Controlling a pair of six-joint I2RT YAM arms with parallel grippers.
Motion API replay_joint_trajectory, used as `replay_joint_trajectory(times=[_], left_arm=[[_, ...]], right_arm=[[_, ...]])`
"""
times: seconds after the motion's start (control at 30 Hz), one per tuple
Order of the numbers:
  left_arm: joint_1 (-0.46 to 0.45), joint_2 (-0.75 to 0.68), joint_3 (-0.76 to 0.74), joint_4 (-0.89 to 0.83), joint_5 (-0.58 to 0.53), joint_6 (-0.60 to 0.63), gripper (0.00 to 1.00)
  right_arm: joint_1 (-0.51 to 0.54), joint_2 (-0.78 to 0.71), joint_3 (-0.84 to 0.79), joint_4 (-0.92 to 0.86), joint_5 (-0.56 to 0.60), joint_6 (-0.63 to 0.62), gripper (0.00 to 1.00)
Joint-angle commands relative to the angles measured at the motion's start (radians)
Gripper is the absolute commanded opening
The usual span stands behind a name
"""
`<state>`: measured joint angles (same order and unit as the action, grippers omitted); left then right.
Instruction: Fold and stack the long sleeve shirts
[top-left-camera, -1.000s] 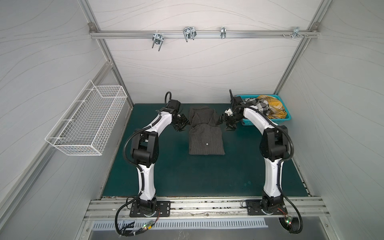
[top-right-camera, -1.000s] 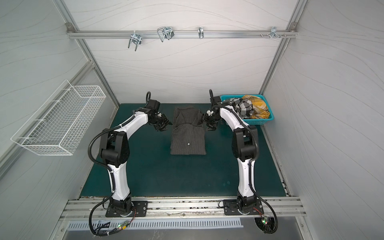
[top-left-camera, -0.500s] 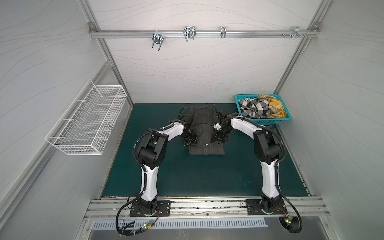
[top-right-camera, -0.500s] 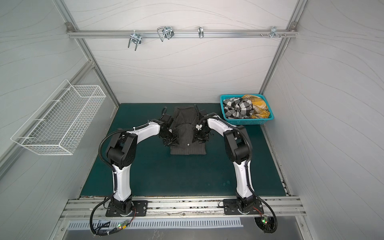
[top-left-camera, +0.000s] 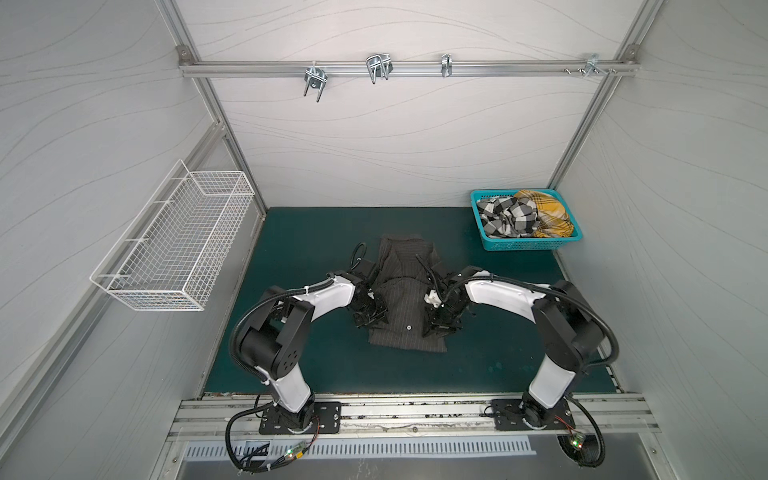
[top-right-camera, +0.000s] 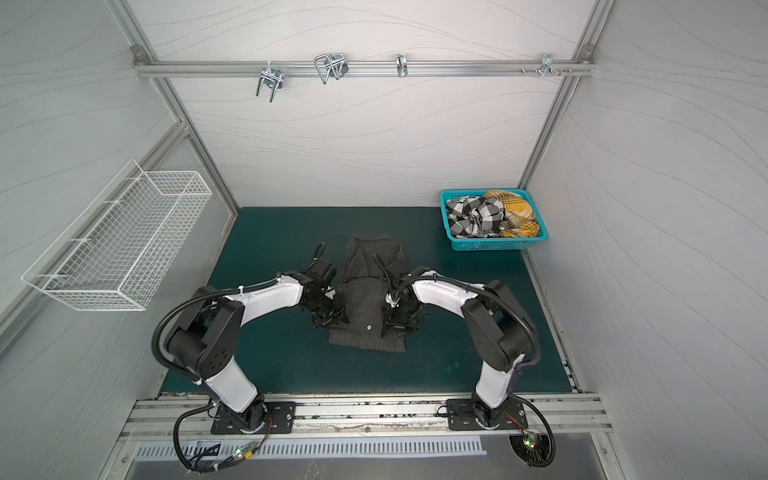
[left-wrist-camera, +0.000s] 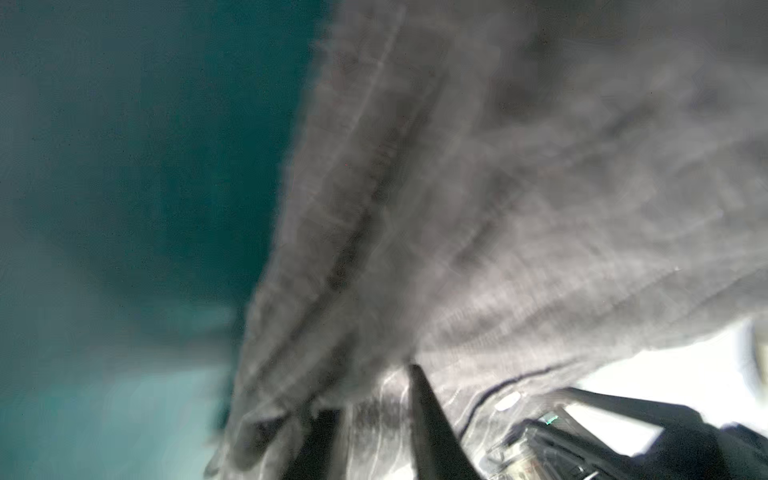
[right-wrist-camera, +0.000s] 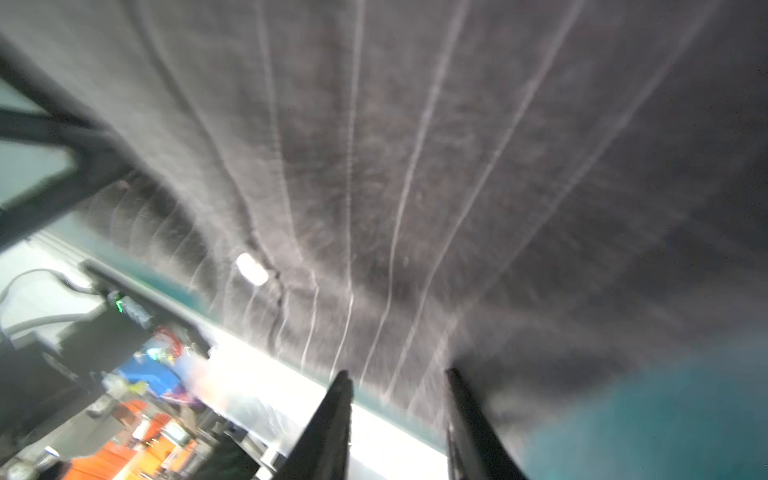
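We see the charcoal pinstriped shirt (top-left-camera: 405, 305) lying part-folded at the centre of the table (top-left-camera: 316, 232), collar toward 12 o'clock, pale button (top-left-camera: 409, 328) near the hem. The right fingers (right-wrist-camera: 332, 419) stand parted at its 3 o'clock edge. Whether the left fingers (left-wrist-camera: 430, 419) grip cloth we cannot tell. The check shirt (top-left-camera: 505, 216) and mustard plaid shirt (top-left-camera: 548, 212) fill the basket (top-left-camera: 523, 246) at 2 o'clock.

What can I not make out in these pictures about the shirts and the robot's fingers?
- Left fingers: the left wrist view is blurred, so a grip on the pinstriped shirt cannot be told.
- In both top views they are too small and dark to separate.
- Check shirt and yellow plaid shirt: crumpled in the teal basket, whose walls hide their lower parts.
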<state>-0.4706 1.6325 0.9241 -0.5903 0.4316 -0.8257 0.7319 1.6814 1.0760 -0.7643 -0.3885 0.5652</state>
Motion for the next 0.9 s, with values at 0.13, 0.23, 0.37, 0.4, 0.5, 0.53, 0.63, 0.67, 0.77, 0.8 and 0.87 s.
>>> replay_joint_trajectory(times=[0.13,0.23,0.37,0.4,0.5,0.53,0.63,0.67,0.77,0.8,0.87], left_arm=[[0.099,-0.068,0.175,-0.039,-0.057,0.166,0.52],[0.126,0.030,0.242,-0.028,-0.021,0.217,0.52],[0.135,0.098,0.284,-0.016,-0.030,0.244,0.53],[0.135,0.109,0.293,-0.016,-0.036,0.249,0.54],[0.136,0.156,0.319,-0.018,-0.045,0.256,0.54],[0.137,0.175,0.330,-0.024,-0.045,0.258,0.54],[0.141,0.205,0.344,-0.018,-0.036,0.255,0.53],[0.143,0.212,0.349,-0.014,-0.032,0.251,0.51],[0.145,0.232,0.379,-0.024,-0.031,0.248,0.40],[0.149,0.246,0.394,-0.034,-0.033,0.247,0.34],[0.155,0.270,0.416,-0.045,-0.026,0.249,0.18]], right_arm=[[-0.205,-0.094,-0.001,0.015,0.014,-0.023,0.63],[-0.254,-0.021,0.051,0.051,-0.034,-0.084,0.69],[-0.267,0.089,0.146,0.054,-0.050,-0.129,0.70],[-0.267,0.110,0.165,0.058,-0.057,-0.131,0.69],[-0.266,0.174,0.213,0.068,-0.065,-0.131,0.63],[-0.266,0.196,0.229,0.067,-0.064,-0.131,0.61],[-0.265,0.227,0.255,0.068,-0.054,-0.132,0.55],[-0.266,0.234,0.263,0.067,-0.052,-0.135,0.52],[-0.266,0.250,0.283,0.054,-0.043,-0.145,0.42],[-0.266,0.253,0.289,0.051,-0.040,-0.147,0.39],[-0.266,0.259,0.297,0.046,-0.036,-0.150,0.32]])
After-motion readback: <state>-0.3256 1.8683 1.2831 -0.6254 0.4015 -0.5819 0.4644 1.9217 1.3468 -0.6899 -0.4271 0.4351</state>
